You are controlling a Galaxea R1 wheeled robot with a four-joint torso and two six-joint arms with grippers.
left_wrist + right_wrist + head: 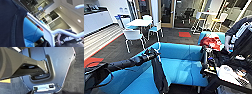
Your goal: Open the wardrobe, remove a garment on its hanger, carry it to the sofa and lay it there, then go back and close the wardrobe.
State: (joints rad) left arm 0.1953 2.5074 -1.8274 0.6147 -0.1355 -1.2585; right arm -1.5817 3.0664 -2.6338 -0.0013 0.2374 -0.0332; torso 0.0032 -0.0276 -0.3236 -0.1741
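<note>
My left end effector [151, 53] is clamped on the hanger [50, 35], one black garment [159, 75] hanging from it over the sofa's [184, 67] near edge. The blue seat lies open toward 1 o'clock. A red bundle [211, 41] sits at 2 o'clock. I cannot tell my right end effector's state.

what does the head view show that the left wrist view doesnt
Head view: the left arm reaching over the sofa, the shirt's full hanging length, white chairs and a table. Left wrist view: the hanger up close and ceiling lights. Both: shirt, blue sofa, a red item and a person.
</note>
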